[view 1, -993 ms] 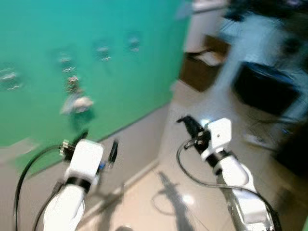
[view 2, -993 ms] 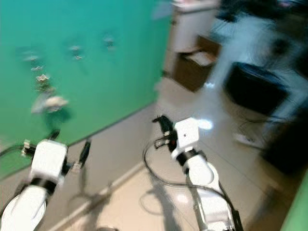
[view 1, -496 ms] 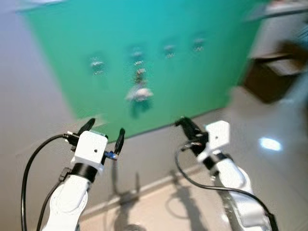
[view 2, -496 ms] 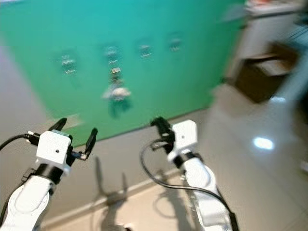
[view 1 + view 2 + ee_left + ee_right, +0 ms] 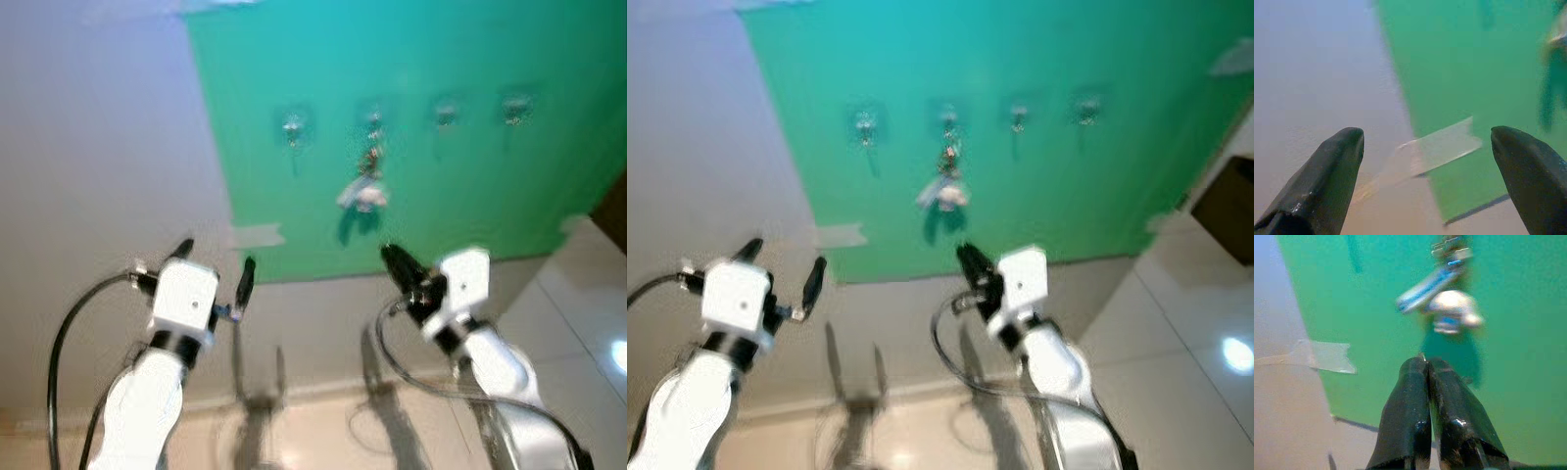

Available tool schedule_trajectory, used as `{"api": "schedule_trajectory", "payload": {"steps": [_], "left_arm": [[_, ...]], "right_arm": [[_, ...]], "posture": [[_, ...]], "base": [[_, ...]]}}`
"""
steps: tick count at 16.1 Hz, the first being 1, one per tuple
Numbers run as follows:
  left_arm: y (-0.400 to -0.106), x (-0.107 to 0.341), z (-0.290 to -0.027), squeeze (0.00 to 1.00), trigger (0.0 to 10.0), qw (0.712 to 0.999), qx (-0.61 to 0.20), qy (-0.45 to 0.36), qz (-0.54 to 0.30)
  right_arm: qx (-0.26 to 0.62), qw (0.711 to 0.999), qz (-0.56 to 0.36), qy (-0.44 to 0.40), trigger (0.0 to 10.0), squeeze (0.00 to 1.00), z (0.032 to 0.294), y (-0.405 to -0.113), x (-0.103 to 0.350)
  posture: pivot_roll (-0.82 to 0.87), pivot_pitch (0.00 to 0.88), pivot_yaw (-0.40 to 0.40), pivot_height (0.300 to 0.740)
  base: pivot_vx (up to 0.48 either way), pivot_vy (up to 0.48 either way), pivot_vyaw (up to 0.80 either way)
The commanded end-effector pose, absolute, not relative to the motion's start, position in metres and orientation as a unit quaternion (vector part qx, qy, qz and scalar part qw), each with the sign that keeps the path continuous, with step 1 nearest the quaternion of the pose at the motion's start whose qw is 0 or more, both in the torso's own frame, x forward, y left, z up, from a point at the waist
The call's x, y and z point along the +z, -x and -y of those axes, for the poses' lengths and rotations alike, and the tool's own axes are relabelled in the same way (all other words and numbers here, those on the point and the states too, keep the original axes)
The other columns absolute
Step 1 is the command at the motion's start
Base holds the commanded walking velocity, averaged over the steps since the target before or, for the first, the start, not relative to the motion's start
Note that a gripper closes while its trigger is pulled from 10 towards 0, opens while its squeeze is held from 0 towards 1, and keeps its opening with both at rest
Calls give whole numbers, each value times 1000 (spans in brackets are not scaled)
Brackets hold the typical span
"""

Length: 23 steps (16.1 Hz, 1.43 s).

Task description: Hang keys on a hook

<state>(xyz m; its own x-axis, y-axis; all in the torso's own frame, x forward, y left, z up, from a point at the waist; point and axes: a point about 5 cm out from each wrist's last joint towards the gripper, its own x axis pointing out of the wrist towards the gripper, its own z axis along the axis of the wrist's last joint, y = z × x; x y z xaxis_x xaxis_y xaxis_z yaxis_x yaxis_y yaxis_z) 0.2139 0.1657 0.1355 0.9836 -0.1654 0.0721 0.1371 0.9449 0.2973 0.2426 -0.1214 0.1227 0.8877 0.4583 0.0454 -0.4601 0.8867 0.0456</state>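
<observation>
Pale grey-white wall [image 5: 98, 147] on the left, meeting a large green sheet [image 5: 431, 59] stuck over it; strip of translucent tape [image 5: 257, 235] pinning the sheet's lower left corner to the wall. Left gripper [image 5: 214, 272] raised in front of the bare wall and tape, its two long black fingers [image 5: 1327, 181] spread wide apart, nothing between them. Across the green sheet, a row of four small metal hooks: first hook [image 5: 292, 124], second hook [image 5: 373, 116], third hook [image 5: 447, 111], fourth hook [image 5: 515, 106]. Bunch of metal keys with a pale, blue-marked fob [image 5: 364, 188] hanging from the second hook, dark shadow just below on the sheet. Right gripper [image 5: 395, 262] below and just right of the keys, apart from them, black fingers [image 5: 1405, 421] pressed together and empty, tips aimed up toward the bunch. Glossy cream tiled floor [image 5: 578, 333] at lower right, with a bright light glare. Head views slightly blurred.
</observation>
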Motion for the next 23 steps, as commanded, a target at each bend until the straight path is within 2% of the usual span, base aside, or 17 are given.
{"api": "schedule_trajectory", "payload": {"steps": [1,4,8,11,17,23], "left_arm": [[-213,136,-169,0,10000,985,-71,-147,50],[-216,144,-169,0,10000,985,-72,-138,68],[-220,158,-163,0,10000,982,-96,-135,94],[-216,160,-162,0,10000,974,-127,-164,90],[-218,167,-162,0,10000,971,-129,-178,99],[-222,178,-152,0,10000,970,-153,-151,116]], "right_arm": [[242,969,33,-36,10000,0,123,-244,134],[240,969,42,-43,10000,0,121,-251,141],[324,941,55,-79,10000,0,91,-251,161],[364,923,65,-106,10000,0,80,-253,176],[346,928,69,-121,10000,0,83,-272,186],[343,926,87,-129,10000,0,87,-296,200]], "posture": [[72,12,-28,740],[70,16,-37,740],[68,24,-28,740],[83,36,-32,740],[90,43,-43,740],[91,43,-50,740]], "base": [[0,0,800],[0,0,800],[68,0,0],[194,0,0],[0,0,0],[0,0,0]]}}
